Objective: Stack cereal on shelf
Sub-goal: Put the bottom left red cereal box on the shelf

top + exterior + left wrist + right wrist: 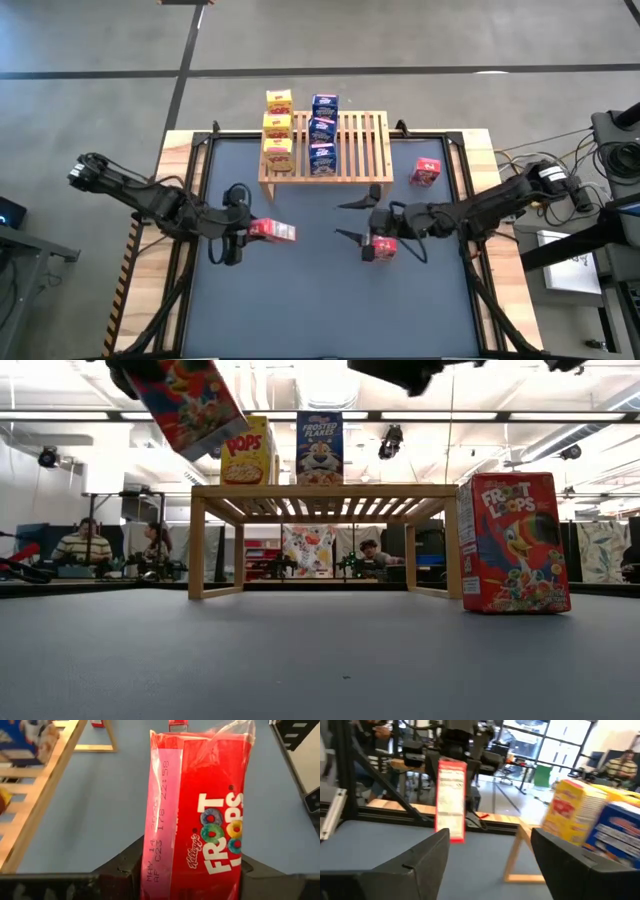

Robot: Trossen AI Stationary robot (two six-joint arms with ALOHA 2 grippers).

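L gripper point(240, 229) clamped on red box point(272, 231), long axis pointing out past fingertips, lifted off table; shelf point(352, 150) ahead w/ free slats; R gripper point(352, 221) open, red box point(382, 248) just beside.

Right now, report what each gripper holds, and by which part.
Left gripper clamps one end of a red cardboard Froot Loops box, lifted off the table. Right gripper: open, empty.

Probably a lab: ceiling cameras point(390, 440), seated people point(82, 546).
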